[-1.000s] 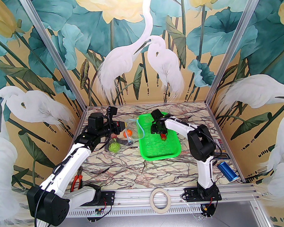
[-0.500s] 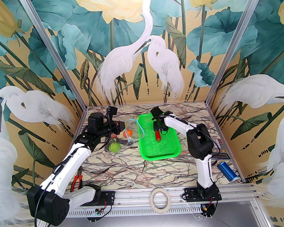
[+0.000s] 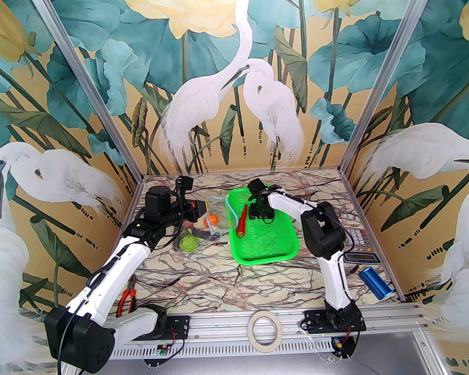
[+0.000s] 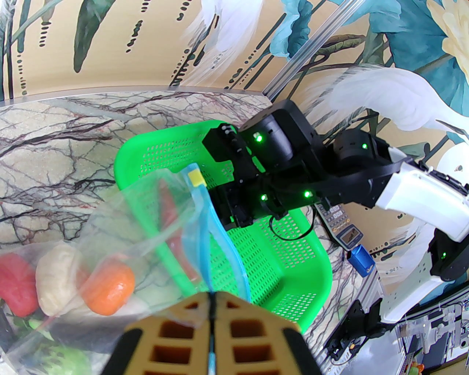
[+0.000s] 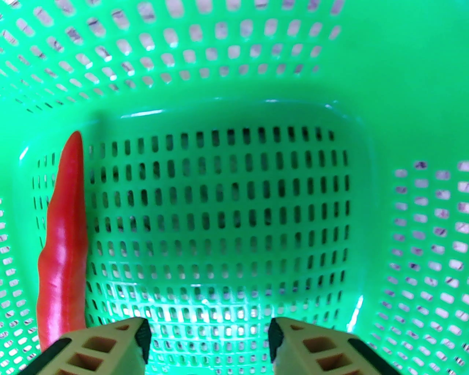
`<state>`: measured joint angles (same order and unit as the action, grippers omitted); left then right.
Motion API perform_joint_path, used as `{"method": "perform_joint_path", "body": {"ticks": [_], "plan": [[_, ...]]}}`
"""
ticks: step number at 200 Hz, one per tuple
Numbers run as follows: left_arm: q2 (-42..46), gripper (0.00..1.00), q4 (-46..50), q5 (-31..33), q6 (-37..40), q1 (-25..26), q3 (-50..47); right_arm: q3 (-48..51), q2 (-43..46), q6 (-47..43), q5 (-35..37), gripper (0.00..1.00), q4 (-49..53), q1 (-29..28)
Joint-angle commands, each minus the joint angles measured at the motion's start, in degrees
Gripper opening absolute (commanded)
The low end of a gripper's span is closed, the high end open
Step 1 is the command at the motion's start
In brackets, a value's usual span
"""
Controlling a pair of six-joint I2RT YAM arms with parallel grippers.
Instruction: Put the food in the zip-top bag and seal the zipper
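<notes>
From above, the red chili [image 3: 242, 221] lies in the green mesh basket [image 3: 265, 258], close along its left wall. Its long axis runs near to far, with the far tip tilted a little to the right. The right hand [image 3: 257, 216] hovers over the basket floor just beside the chili, on its right, and is clearly the nearer of the two. The left hand [image 3: 204, 214] is on the other side of that wall, at the zip-top bag [image 3: 220, 216]. The bag lies on the worktop [image 3: 230, 282] just beside the basket's left rim, with an orange [image 3: 211, 220] and other toy food inside. A calculator [image 3: 359, 243] sits near the right edge, its keys too small to read. The left wrist camera shows the left hand [image 4: 212, 322] with its fingers together, clamped on the bag's mouth edge. The light-blue zipper [image 4: 207, 223] arches up from the grip to a yellow slider tab [image 4: 196, 178]. The orange, a white gourd [image 4: 55, 278] and a red tomato [image 4: 14, 289] sit in the bag, and its mouth faces the basket. The right wrist camera shows the right hand [image 5: 207, 340] with fingers apart and nothing between them. The chili [image 5: 64, 238] lies off to its left, lengthwise away from the hand. A grasp would likely need a sidestep left, and the fingers would then close across its narrow width. No brand or label is legible.
</notes>
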<state>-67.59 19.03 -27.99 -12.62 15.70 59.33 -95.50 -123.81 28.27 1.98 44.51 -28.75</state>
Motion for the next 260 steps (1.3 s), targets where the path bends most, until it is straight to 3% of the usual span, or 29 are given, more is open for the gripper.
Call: {"method": "perform_joint_path", "body": {"ticks": [1,29,92,175,231,260], "plan": [[-0.5,0.09,-1.0,-0.2,0.4,-0.4,-0.7,3.1,5.6,2.6,-4.7,0.59,-5.0,-0.3],[-0.7,0.09,-1.5,-0.5,0.0,-0.4,-0.9,5.6,7.9,5.6,-9.6,0.59,-9.9,-1.2],[-0.1,0.09,-1.2,-0.5,0.4,-0.4,-1.2,3.7,5.2,7.9,-11.1,0.59,-11.3,-3.4],[0.4,0.09,-1.1,-0.4,0.8,-0.7,-1.4,-1.5,-1.7,10.6,-7.3,0.59,-7.2,-4.0],[0.2,0.09,-1.1,-0.5,0.8,-0.8,-1.3,-4.8,-5.0,10.4,-7.6,0.55,-5.9,-4.2],[0.2,0.09,-1.0,-0.5,0.8,-0.9,-1.3,-5.8,-6.0,10.2,-7.4,0.46,-5.2,-4.2]]}}
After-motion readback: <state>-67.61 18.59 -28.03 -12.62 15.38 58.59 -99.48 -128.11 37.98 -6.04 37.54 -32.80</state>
